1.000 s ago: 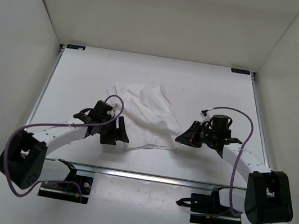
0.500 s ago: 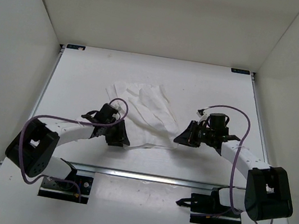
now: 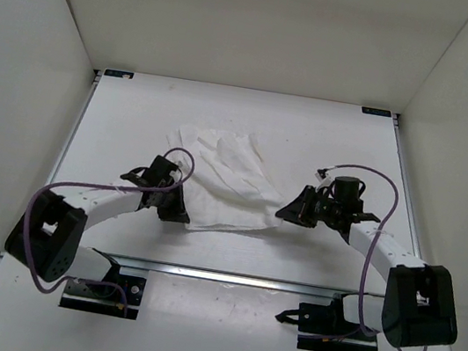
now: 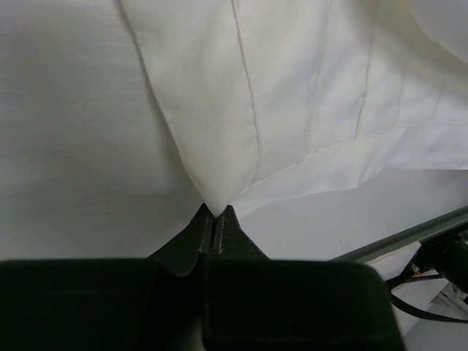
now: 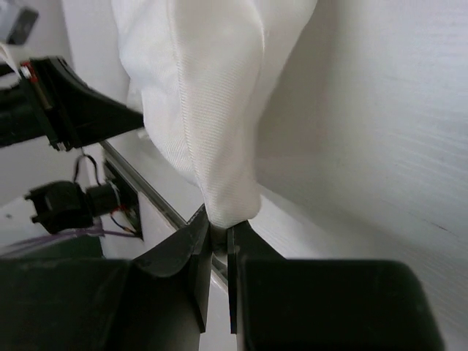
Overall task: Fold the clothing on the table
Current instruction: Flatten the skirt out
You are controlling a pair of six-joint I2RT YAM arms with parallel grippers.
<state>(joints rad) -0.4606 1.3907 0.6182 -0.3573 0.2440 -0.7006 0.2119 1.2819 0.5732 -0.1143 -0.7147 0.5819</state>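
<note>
The clothing (image 3: 228, 184) is a thin white garment with faint seam lines, spread wrinkled across the middle of the table (image 3: 136, 116). My left gripper (image 3: 181, 216) is shut on its near left corner; in the left wrist view the fabric (image 4: 292, 110) fans out from the pinched tip between the black fingers (image 4: 216, 219). My right gripper (image 3: 285, 214) is shut on the near right edge. In the right wrist view a bunched fold of the clothing (image 5: 212, 110) rises out of the jaws (image 5: 218, 228).
A metal rail (image 3: 227, 275) runs along the table's front edge, just behind both arm bases. White walls enclose the left, right and back. Purple cables (image 3: 375, 184) loop over each arm.
My left gripper has closed on the garment's near left corner after reaching in open. The near hem now lies straighter between the two grippers. The right gripper has hardly moved.
</note>
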